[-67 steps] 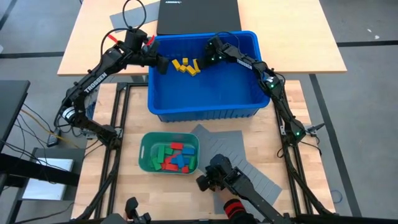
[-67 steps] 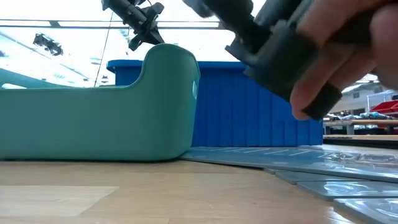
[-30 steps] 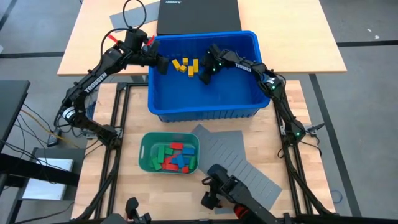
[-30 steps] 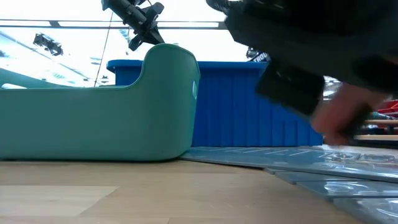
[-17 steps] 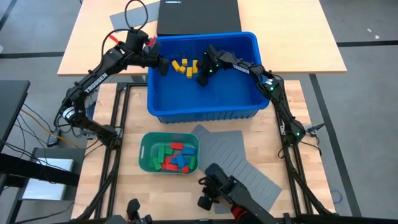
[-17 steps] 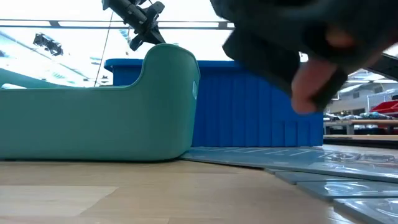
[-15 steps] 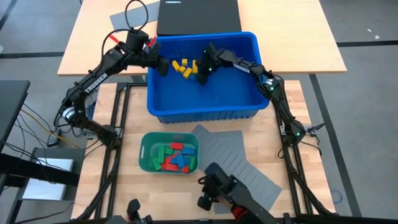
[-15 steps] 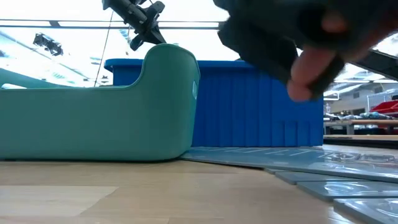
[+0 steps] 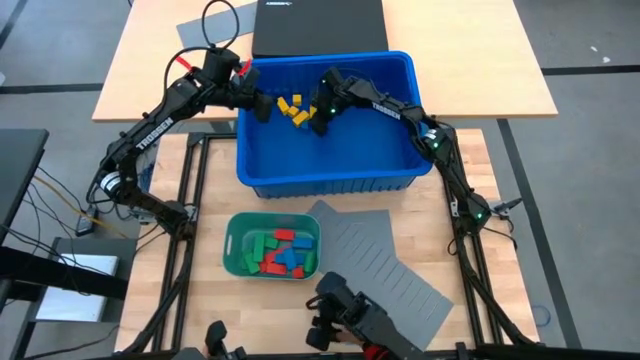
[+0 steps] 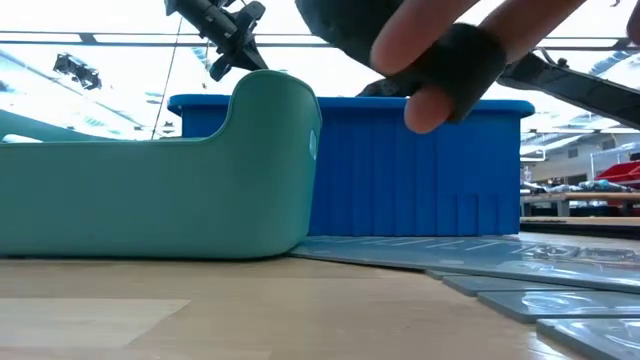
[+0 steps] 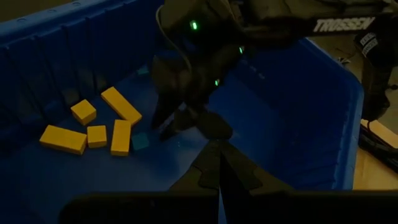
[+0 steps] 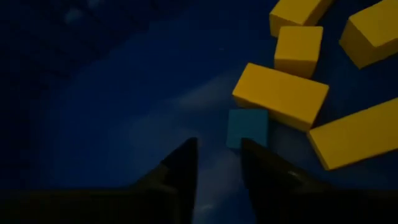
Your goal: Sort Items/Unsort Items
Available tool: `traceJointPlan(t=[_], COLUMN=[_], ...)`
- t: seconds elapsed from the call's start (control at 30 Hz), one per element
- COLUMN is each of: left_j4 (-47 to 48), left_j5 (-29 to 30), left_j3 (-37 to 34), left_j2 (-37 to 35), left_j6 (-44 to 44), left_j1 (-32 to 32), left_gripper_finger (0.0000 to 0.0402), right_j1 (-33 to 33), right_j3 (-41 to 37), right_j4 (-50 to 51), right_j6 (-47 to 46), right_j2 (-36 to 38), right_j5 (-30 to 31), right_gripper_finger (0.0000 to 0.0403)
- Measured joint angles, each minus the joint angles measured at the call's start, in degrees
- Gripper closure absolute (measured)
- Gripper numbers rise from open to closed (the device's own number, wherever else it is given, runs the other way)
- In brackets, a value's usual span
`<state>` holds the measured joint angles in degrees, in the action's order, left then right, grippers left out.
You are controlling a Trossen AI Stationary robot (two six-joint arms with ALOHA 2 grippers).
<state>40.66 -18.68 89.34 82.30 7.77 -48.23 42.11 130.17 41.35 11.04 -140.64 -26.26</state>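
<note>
You have the wooden table [image 9: 150,45] carrying a large blue bin [image 9: 325,160] at centre. In front of the bin, a teal-green oblong tray [image 9: 236,262] sits beside a flat grey slotted divider sheet [image 9: 385,262].

Both arms reach into the far half of the bin. The left end effector [image 9: 262,106] is at the bin's left wall, just left of the yellow blocks [image 9: 291,107]; its fingers [image 11: 219,169] are pressed together with nothing between them. The right end effector [image 9: 316,123] is above the bin floor at the right edge of the same cluster. In the right wrist view its two fingers [image 12: 180,167] stand a narrow gap apart, and nothing is held; a small teal-blue block [image 12: 247,128] lies just ahead of the tips, touching the nearest yellow block.

The yellow blocks lie loose on the bin floor in a small group, some flat and some angled to each other. The remaining blocks [image 9: 280,252], in red, green and blue, are heaped in the tray.

At the near table edge a person's hand [image 10: 440,50] grips a dark handheld device [image 9: 340,318], which stands close before the low camera.
</note>
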Motion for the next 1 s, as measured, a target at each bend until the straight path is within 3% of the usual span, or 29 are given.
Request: traceJointPlan(t=[0.17, 0.3, 0.4, 1.0], left_j4=[0.34, 1.28, 1.31, 1.33], left_j5=[0.0, 0.0, 0.02, 0.02], left_j3=[0.0, 0.0, 0.0, 0.0], left_j2=[0.02, 0.01, 0.01, 0.0], left_j6=[0.0, 0.0, 0.0, 0.0], left_j1=[0.0, 0.02, 0.02, 0.02], left_gripper_finger=[0.0396, 0.0396, 0.0396, 0.0396], right_j1=[-2.58, -3.0, -2.68, -2.64], right_j3=[-2.26, -4.76, -6.36, -10.58], right_j4=[-3.62, -7.61, -9.41, -15.24], right_j6=[0.64, -0.28, -3.01, -3.47], right_j2=[-0.01, 0.09, 0.09, 0.11], right_j5=[10.83, 13.31, 13.35, 10.38], right_gripper_finger=[0.0194, 0.0148, 0.0138, 0.0245])
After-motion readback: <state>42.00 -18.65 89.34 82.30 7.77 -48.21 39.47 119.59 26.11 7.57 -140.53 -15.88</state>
